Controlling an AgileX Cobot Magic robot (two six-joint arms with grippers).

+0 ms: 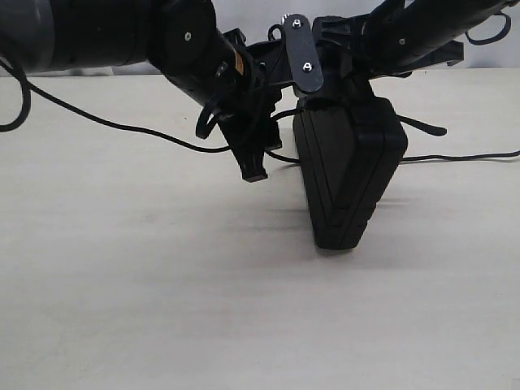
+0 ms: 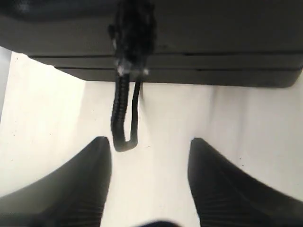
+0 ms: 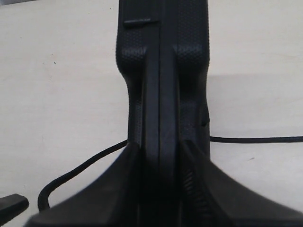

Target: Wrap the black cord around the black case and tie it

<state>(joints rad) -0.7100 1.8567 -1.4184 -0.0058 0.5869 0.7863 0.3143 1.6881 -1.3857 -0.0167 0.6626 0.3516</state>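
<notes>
- Flat rectangular matte black plastic case: up on a narrow edge mid-bench in the exterior view, handle end uppermost. Lower edge at or just off the pale bench; cannot tell which.
- Long thin black braided cord: slack on the bench, leading away from the case toward 3 o'clock and toward 9 o'clock. A short loop and a frayed, knotted-looking clump hanging against the case's seam in the left wrist view. Nowhere seen pulled tight, so tie judged unfinished.
- Right claw: clamped on the case's handle end from 12 o'clock, one finger on each face.
- Left claw: jaws about half open, nothing between them, just beside the case at 9 o'clock, facing the hanging loop.
- Likeliest trouble: loosening of the clump at the seam, with the cord unheld and both tails slack.
- Next: tipping or swinging of the case on a sideways nudge from the left claw, given a single hold high up.
- Also: closing on one strand of the loop only, or on air, through poor sight of black against black.
- Also: snagging of a slack tail under the case's lower edge, dragging the wrap off.
</notes>
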